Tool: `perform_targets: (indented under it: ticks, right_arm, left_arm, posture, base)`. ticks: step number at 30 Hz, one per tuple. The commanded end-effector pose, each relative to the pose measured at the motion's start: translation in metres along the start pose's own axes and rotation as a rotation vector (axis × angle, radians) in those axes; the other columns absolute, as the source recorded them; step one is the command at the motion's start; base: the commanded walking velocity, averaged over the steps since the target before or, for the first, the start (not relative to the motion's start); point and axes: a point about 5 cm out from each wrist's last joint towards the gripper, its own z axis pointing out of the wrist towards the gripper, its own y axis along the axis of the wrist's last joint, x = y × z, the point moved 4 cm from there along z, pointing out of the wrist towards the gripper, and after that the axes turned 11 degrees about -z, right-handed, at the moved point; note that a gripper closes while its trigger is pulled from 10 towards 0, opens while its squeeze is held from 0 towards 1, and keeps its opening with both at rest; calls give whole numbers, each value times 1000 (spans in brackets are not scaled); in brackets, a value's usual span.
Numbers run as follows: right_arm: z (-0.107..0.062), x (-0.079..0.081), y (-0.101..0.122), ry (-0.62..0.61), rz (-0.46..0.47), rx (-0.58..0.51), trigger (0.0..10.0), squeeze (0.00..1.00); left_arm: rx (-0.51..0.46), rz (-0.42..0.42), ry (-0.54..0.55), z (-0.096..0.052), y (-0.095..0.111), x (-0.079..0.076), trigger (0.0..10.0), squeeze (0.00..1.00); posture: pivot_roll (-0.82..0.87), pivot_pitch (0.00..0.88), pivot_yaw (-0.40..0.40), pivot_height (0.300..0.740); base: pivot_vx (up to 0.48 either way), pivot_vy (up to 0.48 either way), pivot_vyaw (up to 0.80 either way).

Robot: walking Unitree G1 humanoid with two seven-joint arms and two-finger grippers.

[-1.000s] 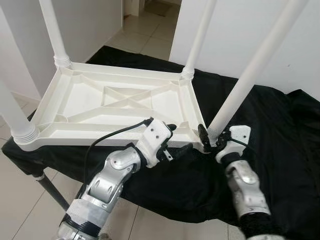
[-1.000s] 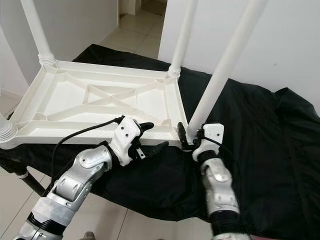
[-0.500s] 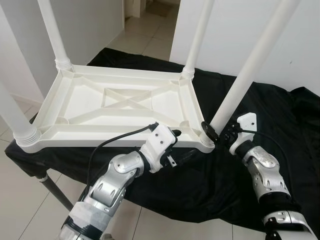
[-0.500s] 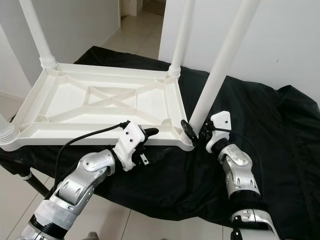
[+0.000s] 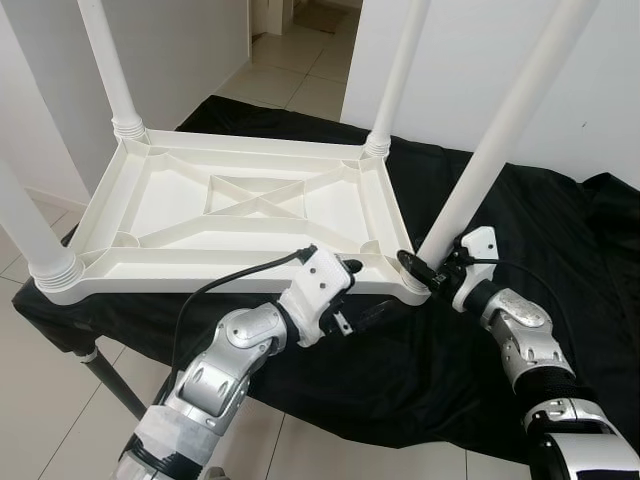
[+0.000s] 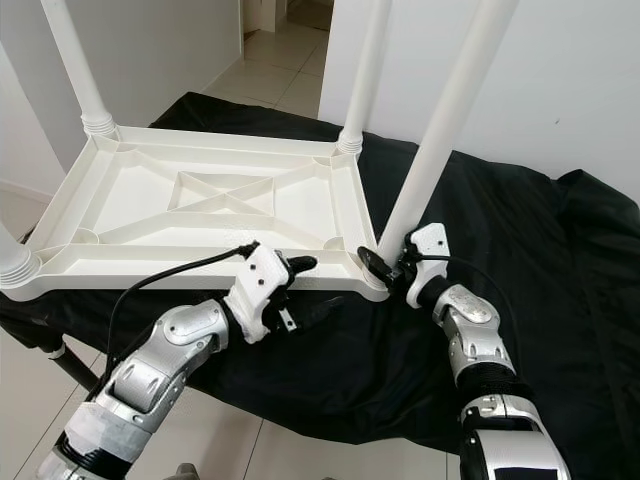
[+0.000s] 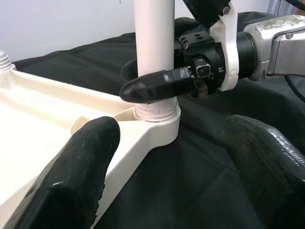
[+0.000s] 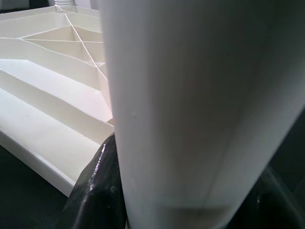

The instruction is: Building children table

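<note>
A white plastic children's table (image 5: 240,200) lies upside down on a black cloth (image 5: 560,230), with its legs pointing up. My right gripper (image 5: 425,270) is shut on the base of the near-right leg (image 5: 500,140), just above its socket at the table's corner. In the right wrist view the leg (image 8: 200,95) sits between the black fingers (image 8: 95,191). My left gripper (image 5: 365,290) is open at the table's near edge, just left of that corner. In the left wrist view its fingers (image 7: 81,171) straddle the rim, and the leg (image 7: 152,43) stands ahead of them.
Three other legs stand at the far-left (image 5: 110,70), far-right (image 5: 400,70) and near-left (image 5: 30,230) corners. White walls close in behind and to the right. Tiled floor lies below the near edge, with a black support leg (image 5: 105,385) at the lower left.
My right forearm has swung out to the right while the wrist turned around the base of the leg. The left gripper has shifted slightly along the near edge.
</note>
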Motion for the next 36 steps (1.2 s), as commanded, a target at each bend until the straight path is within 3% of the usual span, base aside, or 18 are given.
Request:
perform_targets:
  ticks: [1,4,6,8,10,15,19,24,27,29,32,36]
  right_arm:
    - [-4,-5,-4,-35,9,23,10000,0]
    - [-4,-3,-7,-63,25,40,10000,0]
    - [-3,-6,-5,-160,40,26,10000,0]
    - [-3,-6,-5,-160,40,26,10000,0]
    - [-4,-10,-3,-291,82,5,10000,0]
    - [-6,-8,-1,-373,94,-8,10000,0]
    - [-20,-14,-14,-625,128,94,10000,0]
    - [-29,-12,-23,-769,135,150,10000,0]
    - [-35,6,-31,-975,168,230,10000,0]
    - [-35,6,-31,-975,168,230,10000,0]
    - [-29,19,-29,-981,186,245,10000,0]
    - [-21,28,-16,-899,206,168,10000,0]
  left_arm:
    - [5,4,-14,0,0,-4,10000,0]
    - [8,8,-5,-1,-1,-3,10000,0]
    - [-13,-17,20,-2,1,0,10000,0]
    - [-13,-17,20,-2,1,0,10000,0]
    - [-43,-51,33,-3,6,2,10000,0]
    - [-42,-54,33,-5,6,2,10000,0]
    - [-28,-55,28,-8,3,-1,10000,0]
    - [-20,-56,24,-8,1,-3,10000,0]
    - [-21,-64,26,-7,1,-6,10000,0]
    - [-21,-64,26,-7,1,-6,10000,0]
    - [-20,-69,24,-7,1,-9,10000,0]
    - [-9,-74,20,-10,-1,-12,10000,0]
  posture:
    - [41,0,-117,740]
    - [42,0,-119,740]
    - [39,0,-121,740]
    - [39,0,-121,740]
    - [35,0,-122,740]
    - [34,0,-122,740]
    - [33,0,-124,740]
    - [36,0,-128,740]
    - [41,0,-129,740]
    - [41,0,-129,740]
    - [44,0,-130,740]
    - [49,0,-135,740]
  base:
    - [0,0,0]
    - [0,0,0]
    - [0,0,0]
    - [0,0,0]
    - [0,0,0]
    - [0,0,0]
    - [0,0,0]
    - [0,0,0]
    - [0,0,0]
    - [0,0,0]
    - [0,0,0]
    - [0,0,0]
